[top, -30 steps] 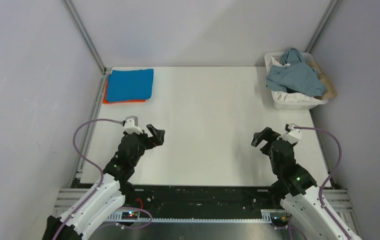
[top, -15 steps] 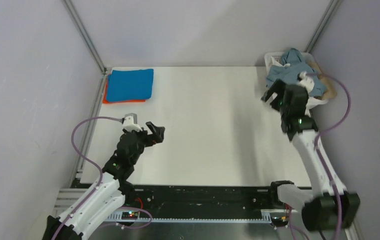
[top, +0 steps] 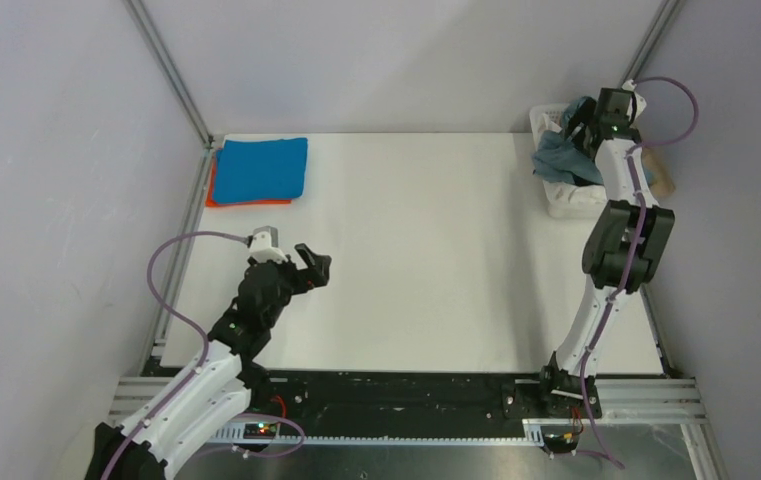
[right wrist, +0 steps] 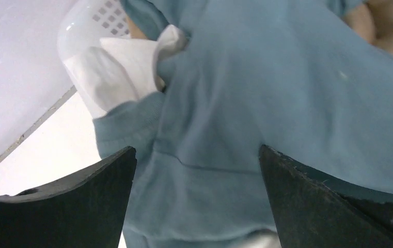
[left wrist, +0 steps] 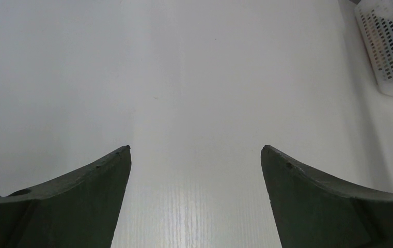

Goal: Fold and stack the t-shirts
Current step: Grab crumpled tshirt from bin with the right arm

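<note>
The right claw [right wrist: 197, 150] hangs wide open just over the white slatted basket [top: 566, 200], its jaws spread to either side of the dusty grey-blue t-shirt [right wrist: 266, 93] heaped there, and it grips nothing; whether the fingertips touch the cloth I cannot tell. A white t-shirt [right wrist: 116, 67] bunches against the basket's wall beside the grey-blue one, and a tan t-shirt [top: 661, 180] droops over the basket's right rim. The left claw [top: 311, 262] is released too, jaws wide apart above the bare desk [top: 426, 250], well left of the basket and holding nothing. Far left of the basket, at the desk's back corner, a folded bright blue t-shirt [top: 261, 168] lies on an orange t-shirt [top: 213, 190]. Half a second ago the right claw was at the basket's near edge; now the arm stretches taller and the claw sits deeper over the basket. The left claw and the folded stack have stayed put
</note>
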